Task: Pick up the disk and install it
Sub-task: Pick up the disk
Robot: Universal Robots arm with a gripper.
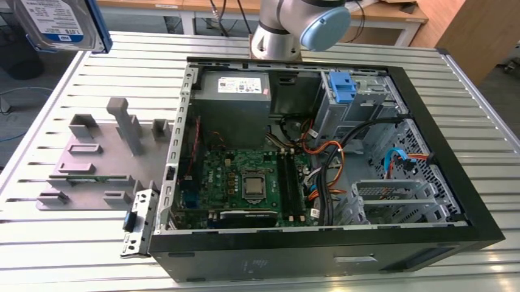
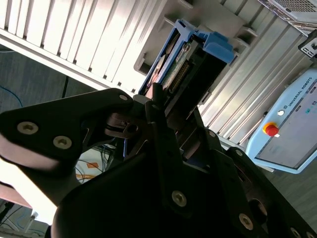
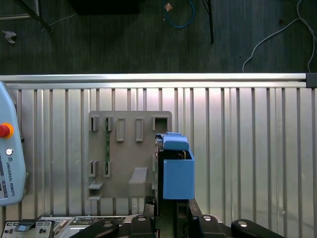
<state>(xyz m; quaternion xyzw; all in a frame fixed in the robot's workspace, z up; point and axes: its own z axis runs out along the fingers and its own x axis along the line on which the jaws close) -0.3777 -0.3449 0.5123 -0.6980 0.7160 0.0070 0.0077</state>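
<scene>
Disk [image 1: 61, 24] up close, high at the exterior view's left — gripper [image 3: 171, 212] clamped on one end, its long axis running straight out from the jaws — well apart from the open case [image 1: 284, 261] and drive bay [image 1: 378, 100].

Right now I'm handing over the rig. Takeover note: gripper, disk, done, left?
Gripper: jaws shut on the disk, holding it in the air off the table.
Disk: in the first wrist view it hangs over the edge of the grey fixture tray; in the exterior view it sits at the top of the exterior view's left.
Done: pickup.
Left: install. The disk is not yet inside the open computer case.
</scene>
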